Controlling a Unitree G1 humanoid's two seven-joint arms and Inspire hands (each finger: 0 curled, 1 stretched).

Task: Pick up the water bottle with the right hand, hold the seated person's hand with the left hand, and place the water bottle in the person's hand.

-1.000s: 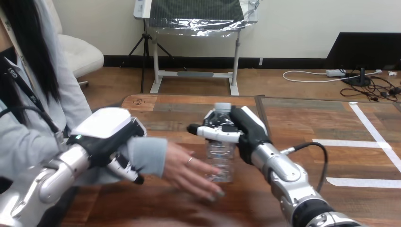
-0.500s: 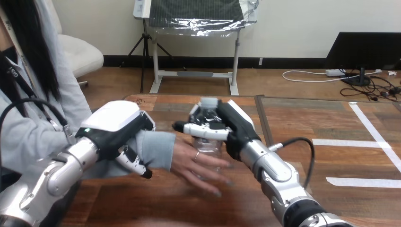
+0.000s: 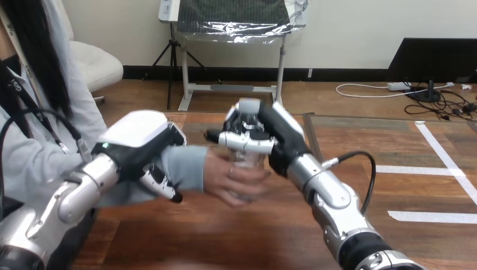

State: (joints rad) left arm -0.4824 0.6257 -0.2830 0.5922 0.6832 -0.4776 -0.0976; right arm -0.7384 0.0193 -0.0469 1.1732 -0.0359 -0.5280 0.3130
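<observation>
Water bottle (image 3: pixel 248 159) is upright above the table (image 3: pixel 236 242), gripped just below its cap by the right hand (image 3: pixel 282 140), whose fingers curl tightly round it; the person's hand (image 3: pixel 235 181) wraps its lower body. The left hand (image 3: pixel 140 147) has its fingers curled round the person's sleeved wrist (image 3: pixel 188 167)

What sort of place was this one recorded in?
Probably a robot test bench for handover trials: a wooden table marked with white tape strips, and the right hand holding a water bottle against the person's hand.
</observation>
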